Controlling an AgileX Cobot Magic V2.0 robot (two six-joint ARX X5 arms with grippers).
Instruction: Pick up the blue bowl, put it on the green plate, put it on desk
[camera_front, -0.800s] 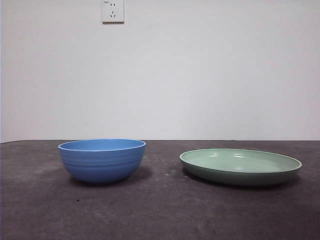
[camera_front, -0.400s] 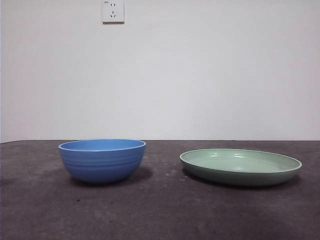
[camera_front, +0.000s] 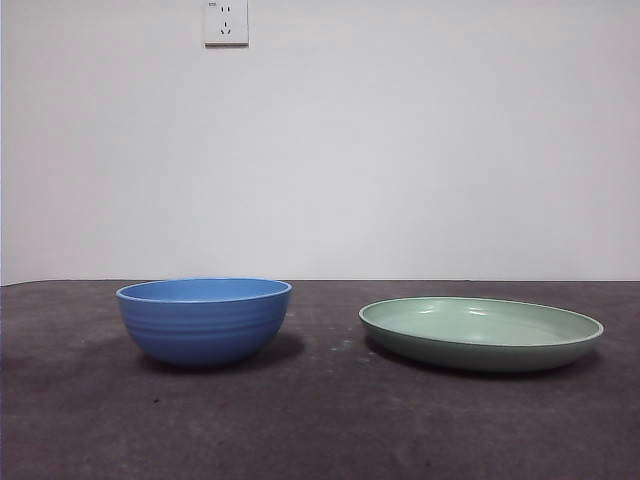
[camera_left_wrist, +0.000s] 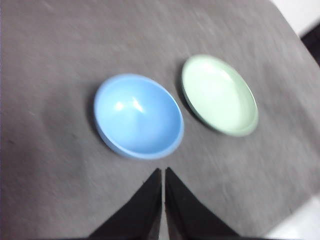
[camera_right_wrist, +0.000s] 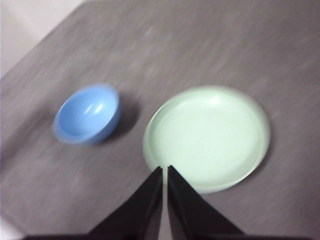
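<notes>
Front view shows the blue bowl (camera_front: 204, 320) beside the green plate (camera_front: 481, 333) on the surface (camera_front: 320, 420) (apart); left gripper (camera_left_wrist: 163, 172) and right gripper (camera_right_wrist: 164, 171) hover above, jaws together.

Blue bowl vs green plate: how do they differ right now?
The blue bowl is deep with steep, faintly ridged sides; the green plate is shallow with a low raised rim. The bowl stands taller, the plate spreads wider. The bowl is medium blue, the plate pale sage green. Both are round, empty, upright, and sit apart on the desk, with neither gripper touching them.
</notes>
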